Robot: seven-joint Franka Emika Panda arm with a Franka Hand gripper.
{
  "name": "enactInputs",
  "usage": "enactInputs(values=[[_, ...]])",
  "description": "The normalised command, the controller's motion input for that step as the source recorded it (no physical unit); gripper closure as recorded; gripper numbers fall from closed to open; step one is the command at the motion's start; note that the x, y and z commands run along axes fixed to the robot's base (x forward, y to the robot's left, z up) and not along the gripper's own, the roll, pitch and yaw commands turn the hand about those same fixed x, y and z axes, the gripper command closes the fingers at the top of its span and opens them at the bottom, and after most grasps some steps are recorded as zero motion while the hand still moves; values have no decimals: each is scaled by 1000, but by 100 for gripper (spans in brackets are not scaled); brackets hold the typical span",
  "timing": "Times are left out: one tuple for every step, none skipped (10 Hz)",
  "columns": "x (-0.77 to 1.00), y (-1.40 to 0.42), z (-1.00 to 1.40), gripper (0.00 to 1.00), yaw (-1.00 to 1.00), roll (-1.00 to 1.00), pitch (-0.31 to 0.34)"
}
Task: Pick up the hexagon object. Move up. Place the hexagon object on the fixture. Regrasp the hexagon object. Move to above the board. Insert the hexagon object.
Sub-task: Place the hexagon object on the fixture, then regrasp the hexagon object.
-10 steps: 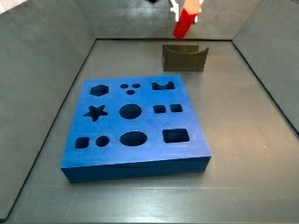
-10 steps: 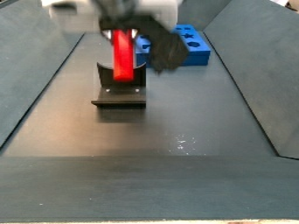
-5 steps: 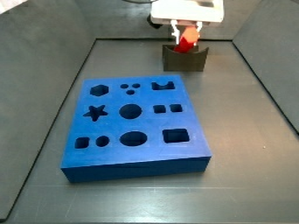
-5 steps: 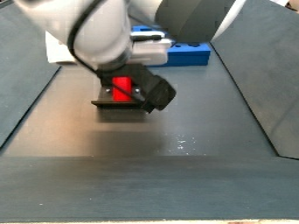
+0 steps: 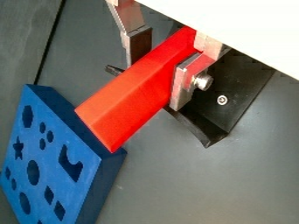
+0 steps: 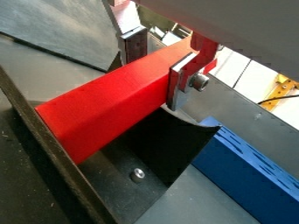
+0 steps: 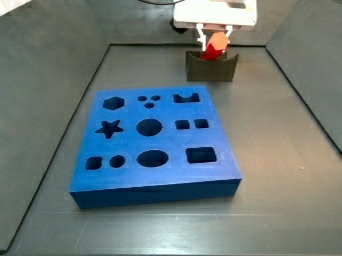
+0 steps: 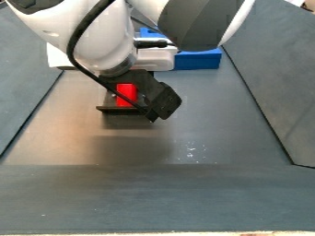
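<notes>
Gripper down low at the fixture, at the far end of a grey walled tray. Fingers clamped on the red hexagon bar — one silver plate with its dark pad pressed on one flat side, the other plate, with a screw head showing, pressed on the opposite side. Closed on the bar, narrow, no gap visible between pads and bar in both wrist views.

Bar long and bright red, extending out from between the fingers; in a wrist view seen lying over the dark notch of the fixture. Touching the notch or just above it — cannot tell. In a wrist view the fixture's dark base plate sits under the gripped end, with a small bolt in it.

In a side view only a short red piece visible below the white gripper body, directly over the fixture block. In a side view much of the upper scene covered by the large white and grey arm; a patch of red peeks out beneath it, above the dark fixture base.

Blue board flat in the middle of the tray, close to the fixture, its star, round, square and hexagon holes all open. A blue corner visible behind the arm, and a blue edge near the bar's free end.
</notes>
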Motion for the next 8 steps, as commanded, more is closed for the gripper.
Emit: enactInputs(values=[[0, 0, 0, 0, 0, 0, 0], [0, 0, 1000, 0, 64, -53, 53], [-5, 6, 1000, 0, 63, -42, 53], [-15, 8, 1000, 0, 55, -27, 61], [-24, 1, 1000, 0, 33, 8, 71], [-30, 2, 1000, 0, 15, 26, 83], [-31, 5, 856, 0, -2, 39, 93], [-30, 2, 731, 0, -11, 43, 94]])
